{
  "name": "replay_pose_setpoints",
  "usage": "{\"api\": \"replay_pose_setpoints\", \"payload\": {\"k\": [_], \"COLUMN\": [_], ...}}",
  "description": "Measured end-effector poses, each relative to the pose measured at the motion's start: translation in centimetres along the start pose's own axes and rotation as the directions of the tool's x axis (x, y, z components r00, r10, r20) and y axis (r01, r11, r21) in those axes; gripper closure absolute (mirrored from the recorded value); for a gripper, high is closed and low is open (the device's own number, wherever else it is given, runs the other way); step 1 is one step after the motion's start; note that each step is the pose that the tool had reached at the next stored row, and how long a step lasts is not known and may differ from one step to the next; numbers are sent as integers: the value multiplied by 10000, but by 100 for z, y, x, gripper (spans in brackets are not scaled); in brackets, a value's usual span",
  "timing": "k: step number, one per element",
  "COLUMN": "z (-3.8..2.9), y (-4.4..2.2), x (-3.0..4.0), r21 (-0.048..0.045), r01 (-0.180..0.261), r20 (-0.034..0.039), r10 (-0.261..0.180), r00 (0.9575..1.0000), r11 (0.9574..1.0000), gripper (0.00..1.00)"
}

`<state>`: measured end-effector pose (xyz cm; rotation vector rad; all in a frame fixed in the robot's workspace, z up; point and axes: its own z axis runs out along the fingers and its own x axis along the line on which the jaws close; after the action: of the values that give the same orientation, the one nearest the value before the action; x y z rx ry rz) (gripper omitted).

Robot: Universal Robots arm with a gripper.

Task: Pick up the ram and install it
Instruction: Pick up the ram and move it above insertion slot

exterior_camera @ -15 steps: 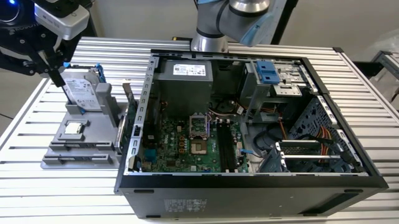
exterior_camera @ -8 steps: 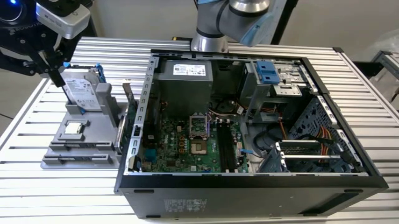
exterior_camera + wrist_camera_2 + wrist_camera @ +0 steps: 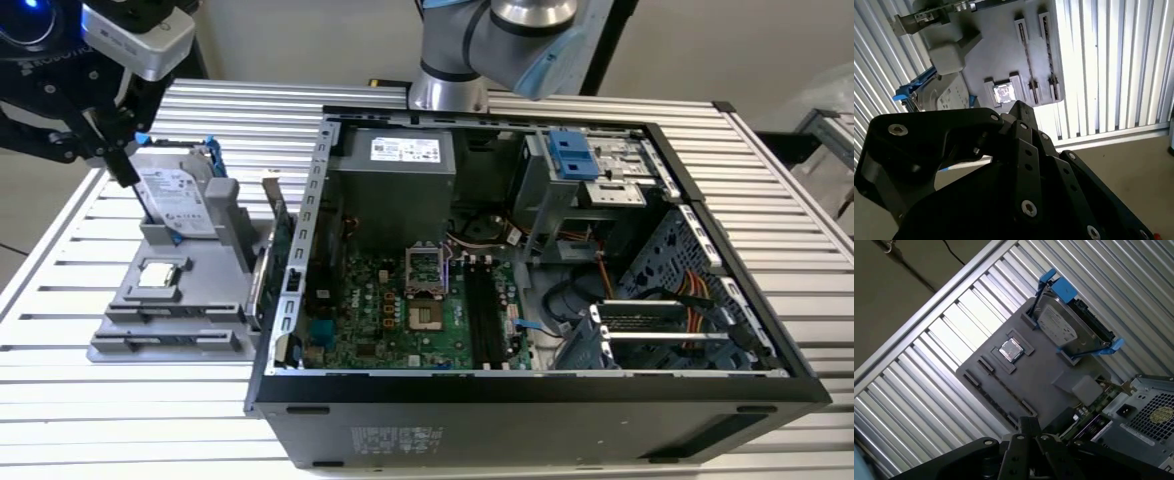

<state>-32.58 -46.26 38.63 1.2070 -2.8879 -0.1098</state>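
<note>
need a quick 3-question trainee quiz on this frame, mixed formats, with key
1. Multiple choice: what stands upright on the grey tray? A) hard drive B) fan C) keyboard
2. True or false: the gripper is down inside the computer case.
3. Short answer: what small square part lies flat in the tray's recess?

Key: 1 A. 2 False: the gripper is by the hard drive, outside the computer case. 3 The processor chip.
</note>
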Motion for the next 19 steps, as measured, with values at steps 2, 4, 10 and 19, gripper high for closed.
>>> {"api": "replay_pose_setpoints", "payload": {"k": [2,4,10,19], "z": [0,0,0,0], "y": [-1,-1,0,-1], "x": [0,0,0,0], "r21": [-2,-4,-13,-15], "r01": [97,205,628,1369], "r20": [-6,-14,-43,-79], "r10": [-97,-205,-628,-1369], "r00": [10000,9998,9980,9906], "r11": [10000,9998,9980,9906], "gripper": [100,100,100,100]}}
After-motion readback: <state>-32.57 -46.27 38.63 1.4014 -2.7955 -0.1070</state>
